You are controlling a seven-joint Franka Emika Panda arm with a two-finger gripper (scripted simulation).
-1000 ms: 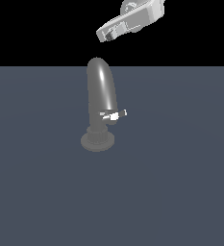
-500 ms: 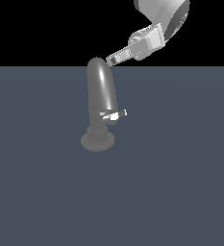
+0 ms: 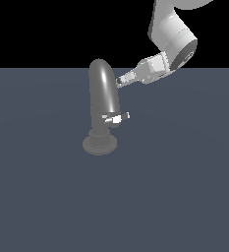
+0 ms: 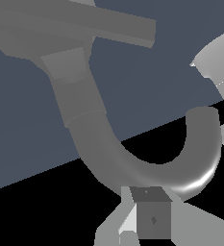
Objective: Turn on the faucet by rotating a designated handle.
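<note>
one faucet (image 3: 103, 98), one handle (image 3: 117, 117)

The arm (image 3: 172, 34) is cut off by the exterior view's upper edge. The gripper (image 3: 120, 82) is too small there for its jaws to be read — in the wrist view only finger bases (image 4: 152, 218) are shown, cut off at the edge.

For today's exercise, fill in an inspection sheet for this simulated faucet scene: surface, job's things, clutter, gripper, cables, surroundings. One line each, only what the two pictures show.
Surface: flat dark blue-grey floor, plain and unmarked.
Job's things: grey glossy faucet stands upright on its round ribbed base; handle juts toward the exterior view's right, low on the spout.
Clutter: nothing seen.
Gripper: gripper is beside the spout's upper part, well above the handle, holding nothing; whether it is open or shut cannot be told.
Cables: nothing seen.
Surroundings: black background beyond the floor.
</note>
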